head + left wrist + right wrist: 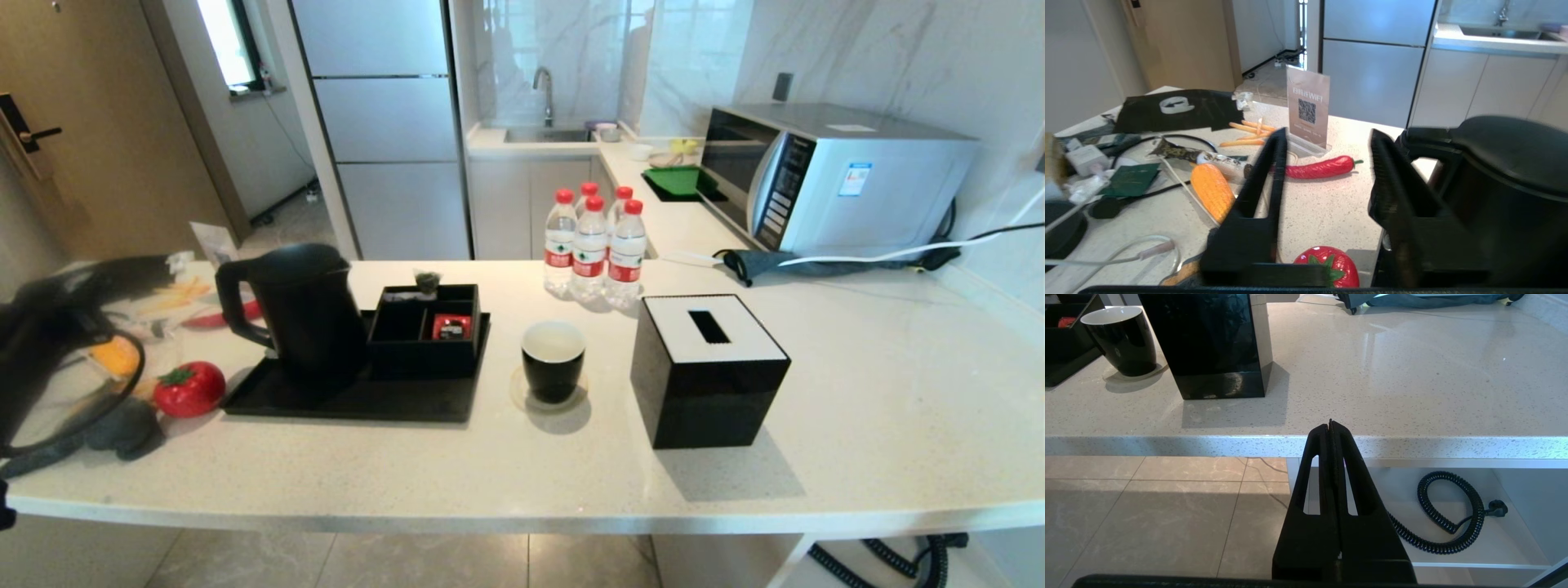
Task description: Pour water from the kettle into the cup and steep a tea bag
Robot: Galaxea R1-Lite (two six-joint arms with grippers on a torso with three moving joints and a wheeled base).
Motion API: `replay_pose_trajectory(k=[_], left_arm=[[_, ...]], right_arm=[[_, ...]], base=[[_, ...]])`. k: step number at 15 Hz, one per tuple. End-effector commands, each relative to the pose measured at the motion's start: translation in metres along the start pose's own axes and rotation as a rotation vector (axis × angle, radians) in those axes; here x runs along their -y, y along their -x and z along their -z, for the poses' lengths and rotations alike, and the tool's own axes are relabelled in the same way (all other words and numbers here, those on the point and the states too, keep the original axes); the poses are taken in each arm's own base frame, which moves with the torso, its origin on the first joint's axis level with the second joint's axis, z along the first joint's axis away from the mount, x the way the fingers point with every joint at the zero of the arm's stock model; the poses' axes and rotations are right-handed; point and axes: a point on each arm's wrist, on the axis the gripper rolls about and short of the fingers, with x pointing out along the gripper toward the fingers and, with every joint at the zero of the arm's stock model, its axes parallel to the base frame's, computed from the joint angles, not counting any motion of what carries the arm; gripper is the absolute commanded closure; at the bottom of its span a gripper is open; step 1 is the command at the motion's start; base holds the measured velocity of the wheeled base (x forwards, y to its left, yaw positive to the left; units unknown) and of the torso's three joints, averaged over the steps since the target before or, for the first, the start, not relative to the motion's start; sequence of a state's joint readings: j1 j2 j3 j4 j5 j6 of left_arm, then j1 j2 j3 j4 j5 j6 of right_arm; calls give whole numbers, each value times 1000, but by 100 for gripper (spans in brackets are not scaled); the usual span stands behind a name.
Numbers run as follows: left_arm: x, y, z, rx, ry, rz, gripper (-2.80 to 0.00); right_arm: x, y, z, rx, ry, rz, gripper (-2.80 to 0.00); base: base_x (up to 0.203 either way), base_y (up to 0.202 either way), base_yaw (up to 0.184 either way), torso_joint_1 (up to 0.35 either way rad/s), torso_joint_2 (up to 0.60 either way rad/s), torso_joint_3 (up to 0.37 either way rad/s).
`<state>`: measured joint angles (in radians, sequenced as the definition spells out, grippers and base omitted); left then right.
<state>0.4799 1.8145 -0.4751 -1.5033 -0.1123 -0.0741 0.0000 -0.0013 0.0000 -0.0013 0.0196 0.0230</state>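
**Left arm beside the kettle, right arm parked in front of the counter**

Pale speckled stone forms the counter [522,482], with a sink, fridge and microwave behind it. At the counter's left end, the left gripper [1327,163] reaches in level, its fingers spread with nothing between them; both sit well to the left of the kettle's handle. The kettle [306,306] stands upright, lid shut, on the left part of a black tray [351,400]. Beside it on the tray, a black compartment box [424,331] holds a small red packet [451,327] in one section and the tea bag [427,280] at its far edge. The cup [553,359] stands on a coaster near the counter's middle; whether it holds anything cannot be told. A black tissue box [706,371] sits just beside it. The right gripper [1331,428] is held level in front of the counter's front edge, fingers pressed together.
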Motion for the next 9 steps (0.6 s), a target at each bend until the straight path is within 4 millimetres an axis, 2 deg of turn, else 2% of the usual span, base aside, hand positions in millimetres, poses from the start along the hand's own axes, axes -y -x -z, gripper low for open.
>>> replay_pose_trajectory(k=[1, 5, 9], left_arm=[[-4, -9, 30, -65, 6, -2, -280], [-2, -14, 48, -112, 15, 79, -280], [6, -28, 69, -153, 22, 128, -280]], right_arm=[[0, 0, 0, -1, 0, 1, 0], [0, 0, 0, -1, 0, 0, 0], [0, 0, 0, -1, 0, 0, 0]], base=[[0, 0, 0, 0, 0, 0], [0, 0, 0, 0, 0, 0], [0, 0, 0, 0, 0, 0]])
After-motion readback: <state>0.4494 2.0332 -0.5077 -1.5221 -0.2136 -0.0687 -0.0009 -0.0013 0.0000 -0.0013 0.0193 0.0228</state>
